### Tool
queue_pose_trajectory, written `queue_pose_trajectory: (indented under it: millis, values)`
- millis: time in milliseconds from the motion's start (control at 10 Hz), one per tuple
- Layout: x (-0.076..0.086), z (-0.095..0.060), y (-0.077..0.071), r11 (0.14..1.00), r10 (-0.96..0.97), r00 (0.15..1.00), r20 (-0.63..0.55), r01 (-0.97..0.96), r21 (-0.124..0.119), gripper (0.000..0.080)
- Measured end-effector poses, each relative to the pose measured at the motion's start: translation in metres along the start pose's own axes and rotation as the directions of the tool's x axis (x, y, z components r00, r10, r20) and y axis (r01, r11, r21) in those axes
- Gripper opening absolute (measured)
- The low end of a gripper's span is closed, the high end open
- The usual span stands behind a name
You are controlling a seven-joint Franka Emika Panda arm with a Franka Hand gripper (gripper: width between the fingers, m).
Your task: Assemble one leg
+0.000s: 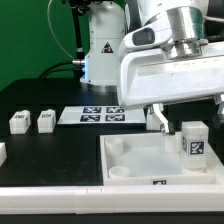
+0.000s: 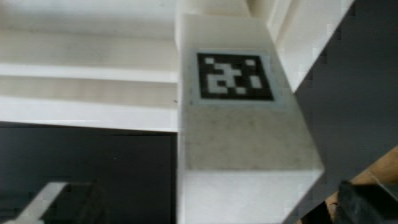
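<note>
A white leg (image 1: 193, 141) with a black-and-white tag stands upright at the near corner of the large white tray-like piece (image 1: 130, 172), on the exterior view's right. In the wrist view the leg (image 2: 240, 120) runs out from between my fingers, with the tray's rim (image 2: 89, 95) beyond it. My gripper (image 1: 187, 120) hangs over the leg with its jaws apart. One dark finger (image 1: 156, 118) stands clear of the leg's side. In the wrist view the gripper (image 2: 210, 208) straddles the leg, with a dark gap on one side.
Two more small white legs (image 1: 18, 121) (image 1: 46, 121) stand on the black table at the exterior view's left. Another white piece (image 1: 2, 152) shows at the left edge. The marker board (image 1: 100, 115) lies behind the tray. The arm's white base (image 1: 100, 50) stands at the back.
</note>
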State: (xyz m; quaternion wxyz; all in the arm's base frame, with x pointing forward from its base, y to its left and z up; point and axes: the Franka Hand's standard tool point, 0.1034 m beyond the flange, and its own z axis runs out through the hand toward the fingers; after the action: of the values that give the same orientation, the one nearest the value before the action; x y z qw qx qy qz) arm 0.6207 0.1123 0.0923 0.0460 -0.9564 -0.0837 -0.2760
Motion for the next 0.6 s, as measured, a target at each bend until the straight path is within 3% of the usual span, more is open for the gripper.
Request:
queue_pose_trajectory:
  millis: [400, 600]
  values:
    - [-0.008, 0.002, 0.016, 0.999, 0.008, 0.936, 0.353, -0.02, 0.028, 0.0649]
    - [-0.017, 0.0, 0.012, 0.997, 0.037, 0.855, 0.518, -0.065, 0.036, 0.0649]
